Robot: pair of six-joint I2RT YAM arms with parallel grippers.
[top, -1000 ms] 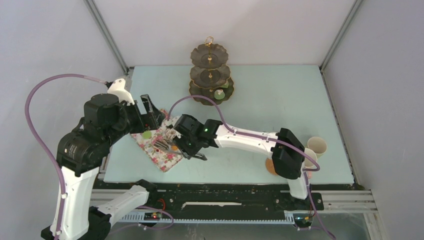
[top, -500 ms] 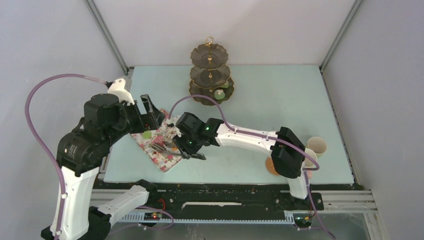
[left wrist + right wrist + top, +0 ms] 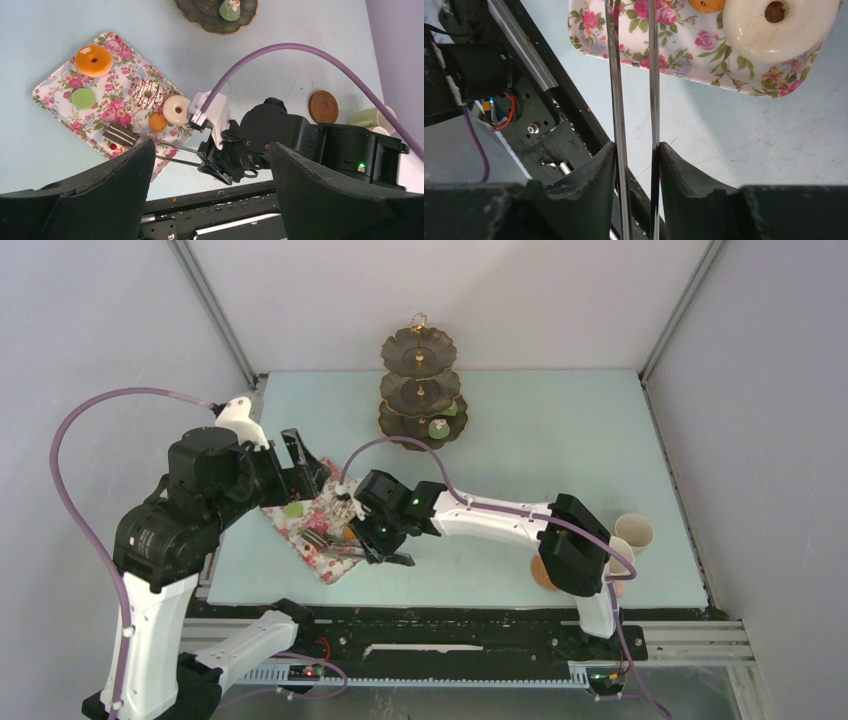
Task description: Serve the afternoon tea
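On the floral cloth (image 3: 112, 107) lie an orange doughnut (image 3: 92, 60), a green disc (image 3: 83, 98), a chocolate-striped doughnut (image 3: 147, 93), a white doughnut (image 3: 176, 110), a small orange piece (image 3: 158, 122) and a chocolate slice (image 3: 120, 135). My right gripper (image 3: 634, 150) is shut on the long grey tongs (image 3: 616, 100). Their tips reach over the cloth's near edge, beside the chocolate slice. From above, the right gripper (image 3: 385, 540) sits just right of the cloth. My left gripper (image 3: 211, 145) hangs open high above the cloth (image 3: 315, 525) with nothing between its fingers.
A three-tier stand (image 3: 420, 390) stands at the back with a green cake (image 3: 438, 427) on its bottom tier. Cream and pink cups (image 3: 633, 532) and a brown coaster (image 3: 541, 573) sit at the right, by the right arm's base. The table's near edge and black rail run in front of the tongs.
My right gripper has shifted slightly toward the near edge with the tongs, whose tips now lie lower on the cloth. The left arm has not moved.
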